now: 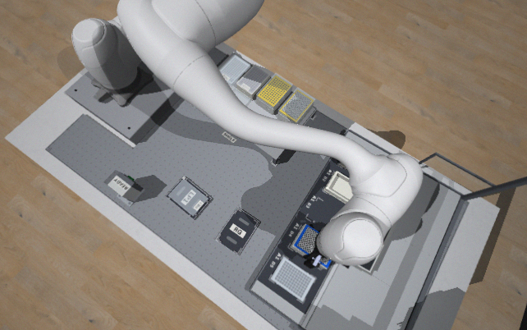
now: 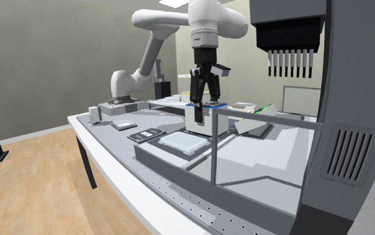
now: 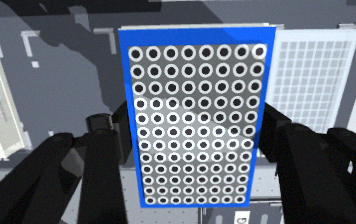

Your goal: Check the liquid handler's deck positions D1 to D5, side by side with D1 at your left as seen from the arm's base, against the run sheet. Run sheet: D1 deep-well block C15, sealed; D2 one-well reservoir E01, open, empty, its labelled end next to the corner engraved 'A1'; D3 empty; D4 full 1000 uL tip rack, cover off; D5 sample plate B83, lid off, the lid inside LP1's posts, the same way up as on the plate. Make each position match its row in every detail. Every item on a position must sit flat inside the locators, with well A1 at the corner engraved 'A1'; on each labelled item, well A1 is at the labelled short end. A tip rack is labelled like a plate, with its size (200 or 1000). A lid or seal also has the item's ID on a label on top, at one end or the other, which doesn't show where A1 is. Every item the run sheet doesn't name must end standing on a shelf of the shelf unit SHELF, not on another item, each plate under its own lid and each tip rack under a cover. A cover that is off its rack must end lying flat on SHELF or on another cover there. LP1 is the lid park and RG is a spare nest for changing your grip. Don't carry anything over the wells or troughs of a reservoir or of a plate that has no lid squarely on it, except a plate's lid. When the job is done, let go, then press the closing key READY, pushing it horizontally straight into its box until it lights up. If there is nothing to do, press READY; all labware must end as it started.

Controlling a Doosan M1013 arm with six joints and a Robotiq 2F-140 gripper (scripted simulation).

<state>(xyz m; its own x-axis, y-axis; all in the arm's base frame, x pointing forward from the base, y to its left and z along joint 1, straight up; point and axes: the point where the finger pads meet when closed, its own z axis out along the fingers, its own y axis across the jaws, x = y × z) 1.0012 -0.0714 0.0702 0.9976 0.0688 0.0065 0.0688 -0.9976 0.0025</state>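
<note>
Item: my hand (image 3: pixel 192 135) clamps the blue-rimmed tip rack (image 3: pixel 195 120) by its long sides, beside the sample plate (image 3: pixel 310 75); deck rail (image 2: pixel 263 118) near; rack label hidden.

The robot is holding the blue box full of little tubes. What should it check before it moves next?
1. Black gripper shut on the blue-rimmed white tip rack, a finger on each long side: ok.
2. Rack's cover off, tips showing: ok.
3. Rack level in the grip: ok.
4. Rack sitting flat inside its deck locators: cannot tell, its base is hidden.
5. Rack's size label and which end it is at: cannot tell.
6. Clear 96-well plate beside it has no lid, so nothing should pass over it: not ok to cross.
</note>
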